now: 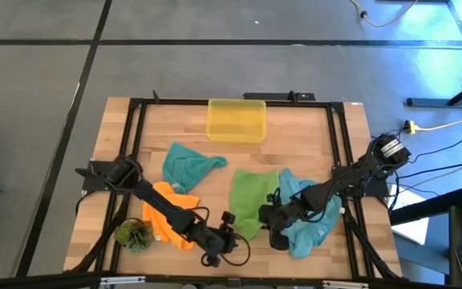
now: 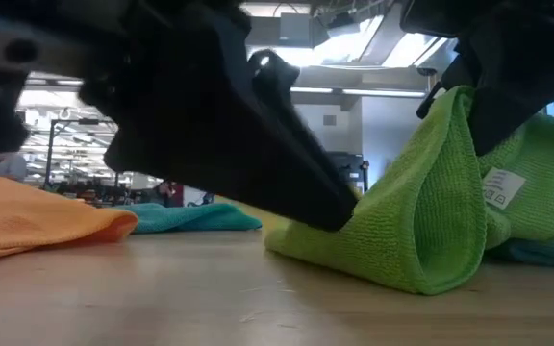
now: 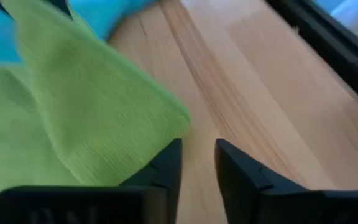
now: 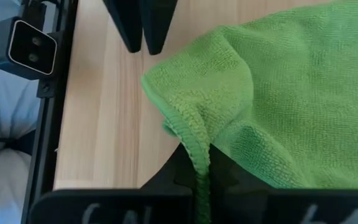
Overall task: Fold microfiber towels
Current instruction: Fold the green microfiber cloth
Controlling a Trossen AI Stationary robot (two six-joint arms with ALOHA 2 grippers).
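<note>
The green towel (image 1: 251, 199) lies crumpled near the table's near edge, between the orange towel (image 1: 165, 217) and a teal towel (image 1: 307, 221). A second teal towel (image 1: 187, 164) lies farther back. My right gripper (image 4: 201, 171) is shut on the green towel and holds part of it raised (image 2: 450, 115). My left gripper (image 3: 197, 163) is low over the table at the green towel's near corner (image 3: 166, 118), slightly open with only bare wood between its fingers. It also shows in the right wrist view (image 4: 140, 28). My right gripper pinches the green towel's hemmed edge (image 4: 194, 140) between its two fingers, close to a corner. That edge is lifted into a peak (image 2: 455, 101), and the rest of the towel slopes down onto the table. My left gripper has one finger (image 3: 166, 165) right beside the green towel's corner; I cannot tell whether it touches.
The yellow bin (image 1: 236, 120) stands at the table's far edge. The small green plant tuft (image 1: 133, 234) sits at the near left. The black frame rails (image 1: 345, 152) run along the table's sides. Bare wood shows between the bin and the towels.
</note>
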